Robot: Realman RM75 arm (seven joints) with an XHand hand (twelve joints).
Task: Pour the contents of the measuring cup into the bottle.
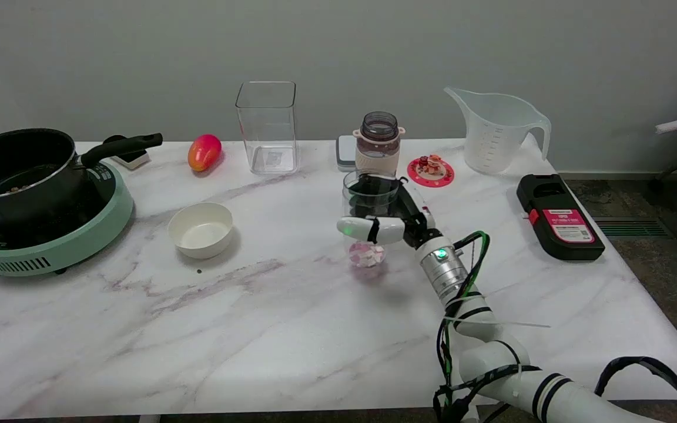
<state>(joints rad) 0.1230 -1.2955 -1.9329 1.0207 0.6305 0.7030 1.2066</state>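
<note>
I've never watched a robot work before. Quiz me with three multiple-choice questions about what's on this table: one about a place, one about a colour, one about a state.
1. Where does the black pot sit?
A) on the pale green cooker
B) in the white bowl
C) beside the black box

2. What colour is the small round coaster beside the open brown-tinted bottle?
A) blue
B) red
C) yellow

3. What is the robot's right hand doing?
A) hanging free
B) gripping the clear measuring cup
C) pressing the table

Answers: 1 A, the pot rests on the cooker's top. 2 B, its rim is red. 3 B, its fingers wrap around the cup, which holds pink pieces.
</note>
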